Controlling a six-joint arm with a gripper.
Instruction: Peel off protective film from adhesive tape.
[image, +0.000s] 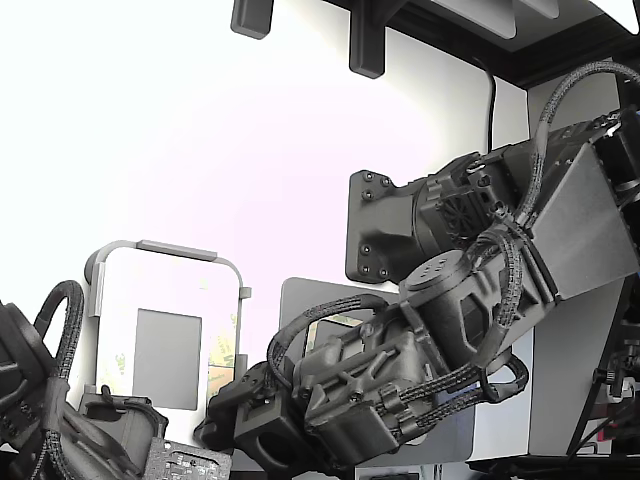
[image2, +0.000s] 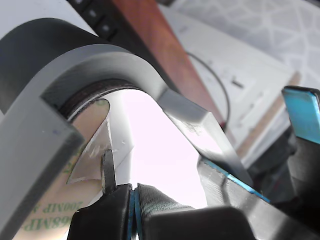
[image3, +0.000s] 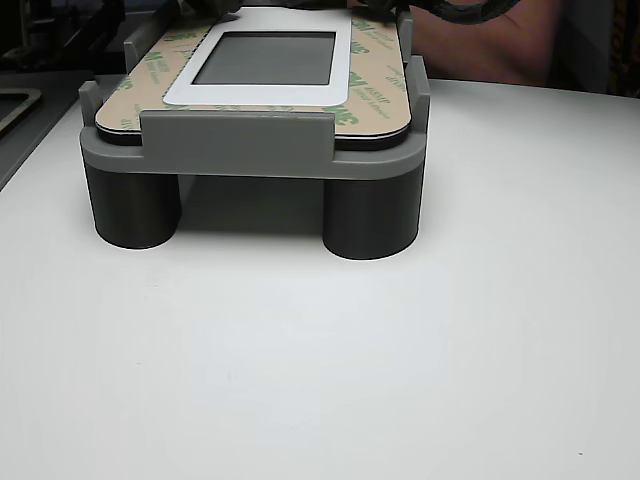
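Note:
A white rounded panel (image: 130, 290) with a dark grey window lies in a grey fixture (image3: 235, 145). Pale-yellow protective film (image3: 372, 75) with green 3M logos runs along the panel's edges, and one strip (image: 222, 362) shows on the exterior view's right side of the panel. In the wrist view my gripper (image2: 134, 192) is shut at the fixture's rounded corner. Its thin tip sits at a shiny lifted corner of the film (image2: 90, 152). Printed film (image2: 40, 217) lies flat below that corner. The gripper's tips are hidden in the exterior view behind the arm (image: 380, 380).
The fixture stands on round black legs (image3: 370, 215) on a white table (image3: 330, 370). A second dark arm (image: 60, 420) sits at the exterior view's lower left. A grey plate (image: 300, 300) lies behind my arm. Dark brackets (image: 365, 40) hang overhead.

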